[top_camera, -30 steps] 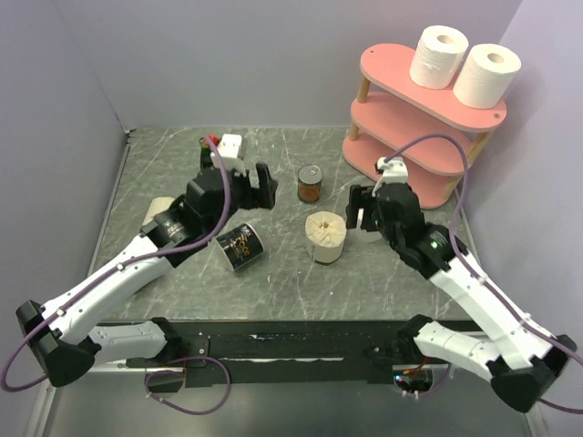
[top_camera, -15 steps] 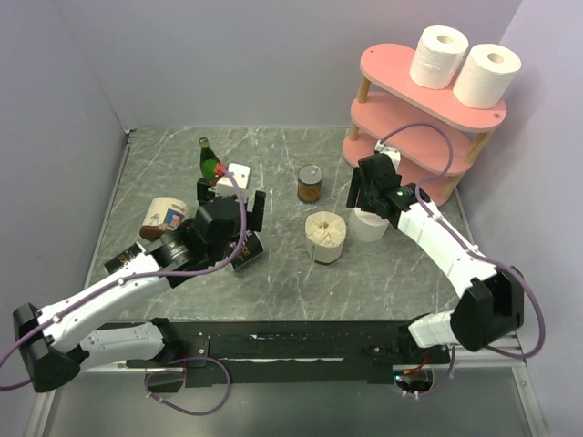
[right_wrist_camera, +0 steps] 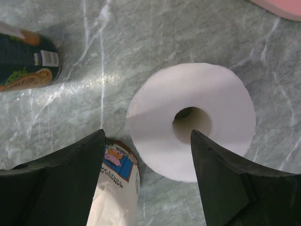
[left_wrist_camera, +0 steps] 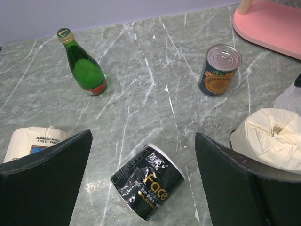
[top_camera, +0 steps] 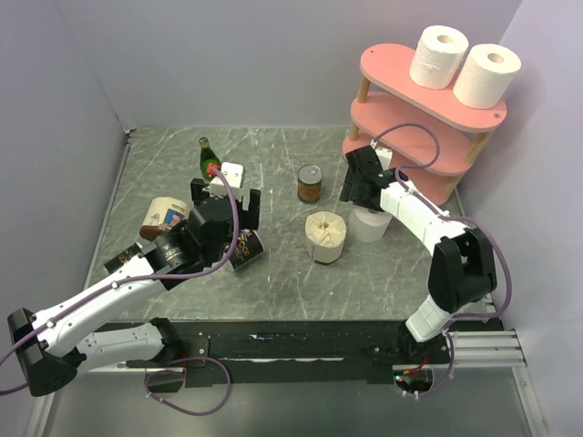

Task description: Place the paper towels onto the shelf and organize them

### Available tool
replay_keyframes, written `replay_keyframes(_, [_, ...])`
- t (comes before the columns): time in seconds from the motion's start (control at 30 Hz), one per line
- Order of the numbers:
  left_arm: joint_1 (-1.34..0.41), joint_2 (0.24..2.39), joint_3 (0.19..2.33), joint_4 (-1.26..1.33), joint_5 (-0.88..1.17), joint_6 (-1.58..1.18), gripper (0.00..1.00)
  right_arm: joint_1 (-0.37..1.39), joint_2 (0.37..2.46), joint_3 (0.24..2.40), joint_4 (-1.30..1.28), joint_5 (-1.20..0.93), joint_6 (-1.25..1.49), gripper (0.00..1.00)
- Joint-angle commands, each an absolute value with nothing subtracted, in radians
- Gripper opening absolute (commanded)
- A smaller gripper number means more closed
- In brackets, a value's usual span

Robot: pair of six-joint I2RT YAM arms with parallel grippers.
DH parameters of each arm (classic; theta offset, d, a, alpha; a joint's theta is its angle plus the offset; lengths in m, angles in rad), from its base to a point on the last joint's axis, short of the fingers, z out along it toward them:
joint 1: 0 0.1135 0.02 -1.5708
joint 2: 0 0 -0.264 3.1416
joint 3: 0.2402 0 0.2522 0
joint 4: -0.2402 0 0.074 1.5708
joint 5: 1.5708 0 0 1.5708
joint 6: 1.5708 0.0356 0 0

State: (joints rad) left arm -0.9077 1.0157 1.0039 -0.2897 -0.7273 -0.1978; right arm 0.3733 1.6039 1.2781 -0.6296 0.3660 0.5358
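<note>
Starting from the left edge of the tabletop (top_camera: 273, 291), a wrapped pack (top_camera: 162, 216) is seen lying near the wall, with a green bottle (top_camera: 209, 159) standing behind it. The left gripper (top_camera: 226, 198) is poised with its jaws wide apart and nothing between them, well above a black cup (top_camera: 244, 248) lying on its side. A can (top_camera: 310, 183) and a cream bundle (top_camera: 325, 237) are found at the middle, with a strip of bare surface between them. The right gripper (top_camera: 360, 182) is spread open over one paper towel roll (top_camera: 371, 223), which stands upright on the tabletop just beside the foot of the shelf (top_camera: 387, 64). A second roll (top_camera: 438, 56) and a third roll (top_camera: 486, 76) are set upright on the top board, towards its right rim; the board's left half is open.
</note>
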Motion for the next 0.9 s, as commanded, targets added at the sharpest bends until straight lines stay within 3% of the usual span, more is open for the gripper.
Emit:
replay_keyframes(0.0, [-0.911, 1.023, 1.02, -0.267, -0.712, -0.213, 0.96, 0.362, 1.657, 1.359, -0.658, 0.429, 0.638, 0.8])
replay_keyframes(0.7, [-0.914, 1.026, 1.028, -0.275, -0.703, -0.213, 0.96, 0.354, 1.778, 1.43, -0.735, 0.479, 0.715, 0.77])
replay_keyframes(0.87, [-0.914, 1.026, 1.025, -0.272, -0.704, -0.212, 0.96, 0.356, 1.778, 1.417, -0.687, 0.466, 0.667, 0.62])
